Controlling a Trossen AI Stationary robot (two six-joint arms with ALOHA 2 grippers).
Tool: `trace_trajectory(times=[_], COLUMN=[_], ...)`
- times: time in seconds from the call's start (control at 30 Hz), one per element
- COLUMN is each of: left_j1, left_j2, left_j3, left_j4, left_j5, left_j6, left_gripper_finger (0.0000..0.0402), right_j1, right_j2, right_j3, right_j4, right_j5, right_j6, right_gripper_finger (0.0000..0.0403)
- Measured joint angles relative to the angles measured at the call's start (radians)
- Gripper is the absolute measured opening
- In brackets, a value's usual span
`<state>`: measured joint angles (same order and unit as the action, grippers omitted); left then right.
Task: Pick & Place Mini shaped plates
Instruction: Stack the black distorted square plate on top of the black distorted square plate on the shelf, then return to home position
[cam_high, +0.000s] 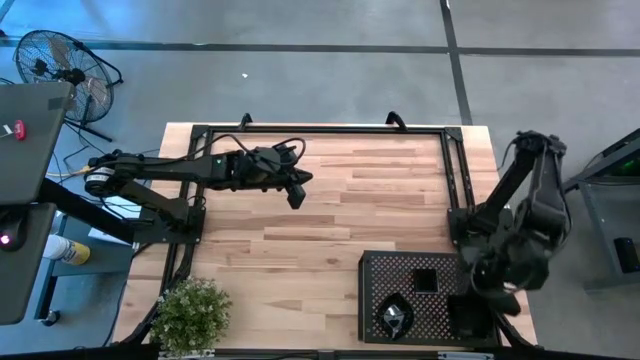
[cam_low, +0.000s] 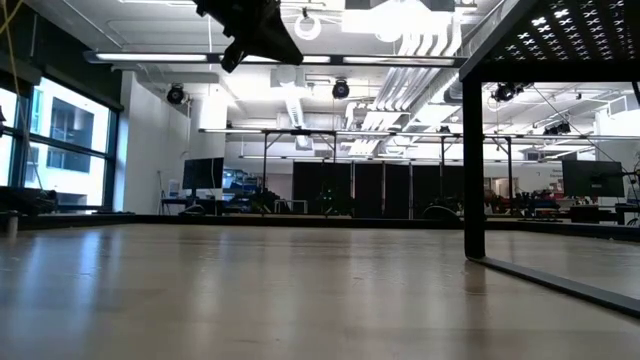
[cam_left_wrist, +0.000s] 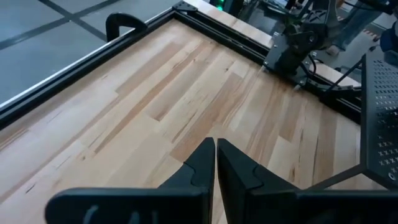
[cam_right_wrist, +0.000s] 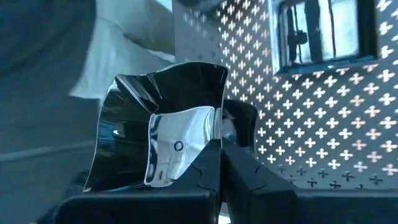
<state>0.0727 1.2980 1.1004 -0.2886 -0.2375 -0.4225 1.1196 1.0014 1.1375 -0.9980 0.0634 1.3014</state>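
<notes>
A large black perforated tray (cam_high: 440, 310) stands at the table's near right. On it lie a square mini plate (cam_high: 425, 280) and a wavy-edged mini plate (cam_high: 395, 316). My right gripper (cam_right_wrist: 221, 163) is over the tray's right part (cam_high: 476, 308), shut on another glossy black wavy-edged mini plate (cam_right_wrist: 155, 130). The square plate also shows in the right wrist view (cam_right_wrist: 323, 31). My left gripper (cam_high: 297, 192) is shut and empty, high above the bare wood in the table's far middle; it shows in the left wrist view (cam_left_wrist: 216, 163) and at the top of the low view (cam_low: 250, 35). My right gripper pinches the wavy-edged plate's rim (cam_right_wrist: 214, 121) between its two fingers, at one side of the plate. The plate's shiny hollow face is turned toward the wrist camera. The plate is over the perforated tray; whether it rests on the tray or is lifted clear, I cannot tell.
A black frame (cam_high: 320, 128) runs along the table's far and side edges. A potted plant (cam_high: 190, 315) stands at the near left corner. The tray stands on legs (cam_low: 474, 150) at the right. Bare wood (cam_high: 300, 250) lies between the arms.
</notes>
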Motion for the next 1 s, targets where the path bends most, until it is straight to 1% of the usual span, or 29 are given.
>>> trace_trajectory(times=[0.27,0.37,0.63,0.73,0.83,0.93,1.0], left_j1=[0.000,0.000,0.000,0.000,0.000,0.000,0.010], left_j2=[0.000,0.000,0.000,0.000,0.000,0.000,0.000], left_j3=[0.000,0.000,0.000,0.000,0.000,0.000,0.000], left_j4=[0.002,0.002,0.002,0.002,0.002,0.002,0.003], left_j5=[0.002,0.015,0.014,0.014,0.014,0.014,0.026], left_j6=[-0.005,-0.011,-0.019,-0.019,-0.010,0.007,0.009], left_gripper_finger=[0.0014,0.0014,0.0014,0.0014,0.0014,0.0012,0.0005], right_j1=[0.041,0.051,0.062,0.062,0.062,0.051,0.027], right_j2=[0.067,0.076,0.083,0.076,0.054,0.014,-0.023], right_j3=[0.000,0.000,0.000,0.000,0.000,0.000,0.000], right_j4=[-0.025,-0.025,-0.040,-0.046,-0.055,-0.055,-0.061], right_j5=[0.057,0.059,0.034,0.035,0.034,0.034,0.063], right_j6=[-0.003,-0.002,0.000,0.000,0.001,0.000,-0.018], right_gripper_finger=[0.0001,0.0005,0.0059,0.0076,0.0086,0.0082,0.0069])
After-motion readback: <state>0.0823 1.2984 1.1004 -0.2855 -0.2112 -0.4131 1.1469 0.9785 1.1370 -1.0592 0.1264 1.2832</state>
